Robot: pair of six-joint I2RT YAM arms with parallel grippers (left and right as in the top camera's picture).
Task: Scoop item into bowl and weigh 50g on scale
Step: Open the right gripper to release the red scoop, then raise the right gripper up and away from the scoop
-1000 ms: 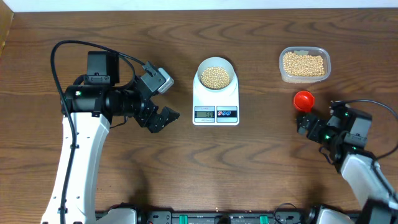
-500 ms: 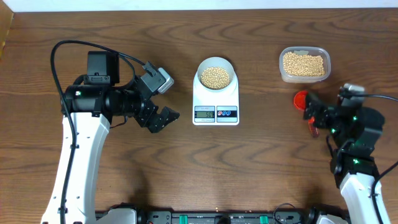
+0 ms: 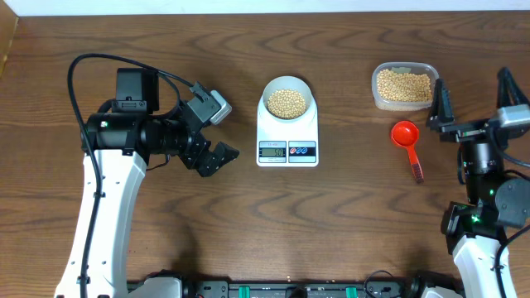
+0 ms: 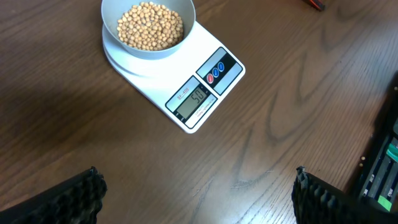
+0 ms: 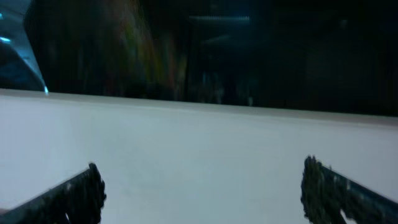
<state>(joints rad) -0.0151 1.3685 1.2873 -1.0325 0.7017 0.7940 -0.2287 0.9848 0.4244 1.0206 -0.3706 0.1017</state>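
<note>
Both claws are wide open and holding nothing: left claw [image 3: 217, 160] hangs left of the scale [image 3: 287, 132], right claw [image 3: 470, 93] is raised by the bench's right edge. Beans [image 3: 287, 102] fill the bowl [image 3: 266, 95] on the scale, mid-bench near the back edge; red scoop [image 3: 406, 132] lies just in front of the tub [image 3: 404, 66]

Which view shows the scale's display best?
Left wrist: the scale sits close below it, its display large and its digits readable. Overhead shows the display as a tiny grey patch, its digits barely readable. Right wrist shows none of it.
</note>
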